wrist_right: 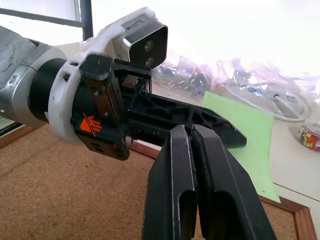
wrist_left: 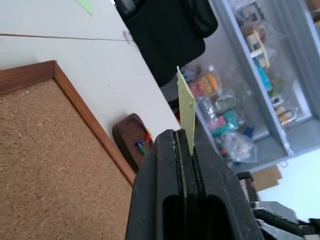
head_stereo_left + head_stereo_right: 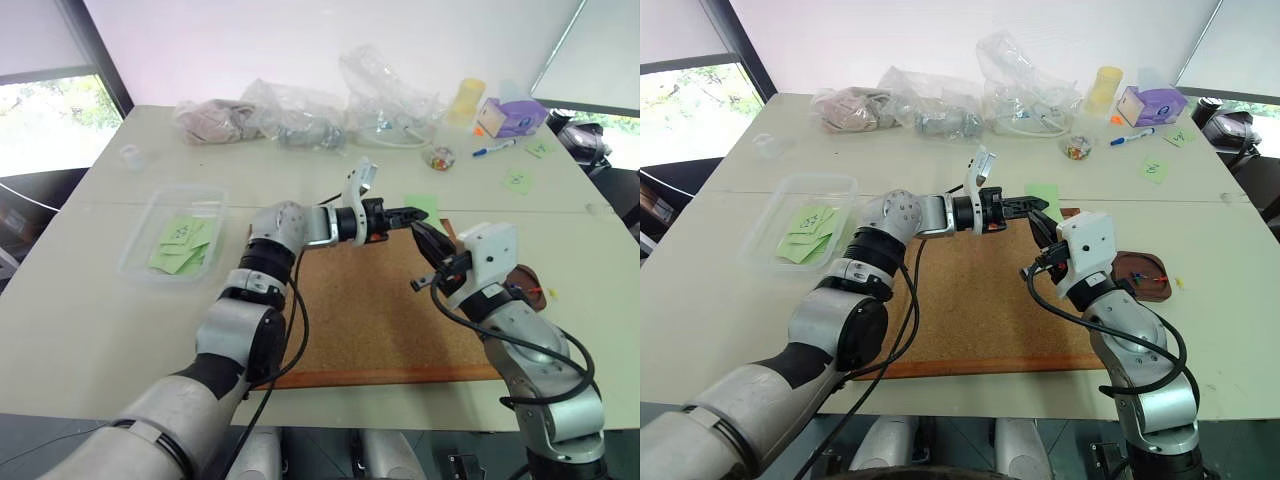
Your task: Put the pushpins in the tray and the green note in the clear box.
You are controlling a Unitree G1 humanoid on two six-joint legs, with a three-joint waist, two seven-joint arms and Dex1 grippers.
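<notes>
Green note (image 1: 248, 131) | left gripper (image 3: 418, 213) clamps it | writing unreadable

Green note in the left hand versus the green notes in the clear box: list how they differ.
The green note is pinched in the shut left hand and held in the air above the cork board; the notes in the clear box lie loose and flat. It is one sheet; they are several, overlapping. All are light green paper.

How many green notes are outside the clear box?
3: one green note pinched in the left fingers, two notes lying far right on the table; others may be hidden.
</notes>
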